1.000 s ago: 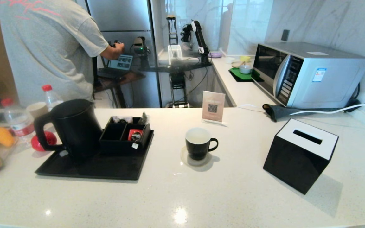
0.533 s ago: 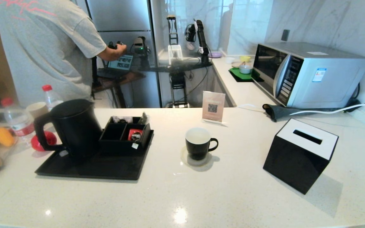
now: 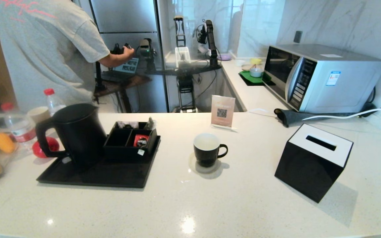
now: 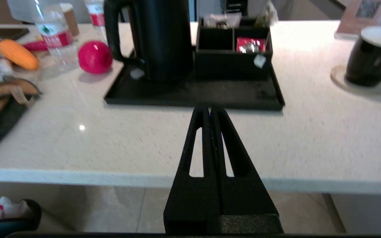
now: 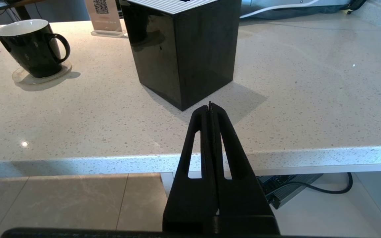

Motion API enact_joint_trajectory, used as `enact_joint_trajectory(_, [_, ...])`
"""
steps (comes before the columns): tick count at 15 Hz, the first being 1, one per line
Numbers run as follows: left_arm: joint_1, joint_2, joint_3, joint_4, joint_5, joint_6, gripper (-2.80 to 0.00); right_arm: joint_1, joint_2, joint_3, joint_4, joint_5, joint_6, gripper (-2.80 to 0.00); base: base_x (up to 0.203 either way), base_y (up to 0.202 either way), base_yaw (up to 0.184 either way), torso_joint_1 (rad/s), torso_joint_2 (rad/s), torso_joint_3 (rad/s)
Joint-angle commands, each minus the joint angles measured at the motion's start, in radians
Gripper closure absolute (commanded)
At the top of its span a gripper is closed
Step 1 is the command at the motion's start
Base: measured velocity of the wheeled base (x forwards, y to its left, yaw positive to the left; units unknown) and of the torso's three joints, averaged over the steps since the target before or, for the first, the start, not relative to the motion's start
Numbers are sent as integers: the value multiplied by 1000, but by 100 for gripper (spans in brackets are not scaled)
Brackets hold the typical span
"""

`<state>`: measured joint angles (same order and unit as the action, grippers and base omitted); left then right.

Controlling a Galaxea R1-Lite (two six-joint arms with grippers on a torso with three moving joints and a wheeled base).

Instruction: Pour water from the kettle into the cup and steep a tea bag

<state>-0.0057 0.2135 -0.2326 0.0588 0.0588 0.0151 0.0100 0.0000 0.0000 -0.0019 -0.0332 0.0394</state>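
Head view shows neither arm, so we're basically at the very start – nothing poured, nothing steeped. The kettle [image 3: 74, 132] stands lid on at the left of the frame on a black tray [image 3: 88, 175], handle facing the left edge. Right beside it sits a little organiser box [image 3: 129, 140] with a red packet inside and a small pale tag [image 3: 140, 152] hanging over its front – we'd guess that's the tea bag's tag, but the bag itself we can't make out. The cup [image 3: 207, 148] is mid-frame on a coaster, looking empty.

Left wrist view: the left tool [image 4: 211, 110] is pinched fully closed, holding nothing, low at the bench edge. The right tool [image 5: 210, 106] is the same, facing a black tissue box [image 5: 180, 49].

Next move as we see it: spread the left tool and get onto that kettle handle.
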Motion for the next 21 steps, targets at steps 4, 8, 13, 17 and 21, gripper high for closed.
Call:
enact_joint_trajectory(4, [31, 547, -276, -168, 34, 0, 0, 0, 0, 0, 0, -1, 1, 0, 0, 0, 0, 0, 0, 0])
enact_joint_trajectory(8, [232, 823, -429, -364, 52, 0, 0, 1, 0, 0, -1, -1, 1, 0, 0, 0, 0, 0, 0, 0])
enact_joint_trajectory(13, [474, 997, -342, -576, 50, 1, 0, 1, 0, 0, -1, -1, 1, 0, 0, 0, 0, 0, 0, 0])
enact_joint_trajectory(17, [528, 1172, -154, -897, 50, 6, 0, 1, 0, 0, -1, -1, 1, 0, 0, 0, 0, 0, 0, 0])
enact_joint_trajectory(21, [516, 1351, 10, -1216, 48, 14, -280, 0, 0, 0, 0, -1, 1, 0, 0, 0, 0, 0, 0, 0])
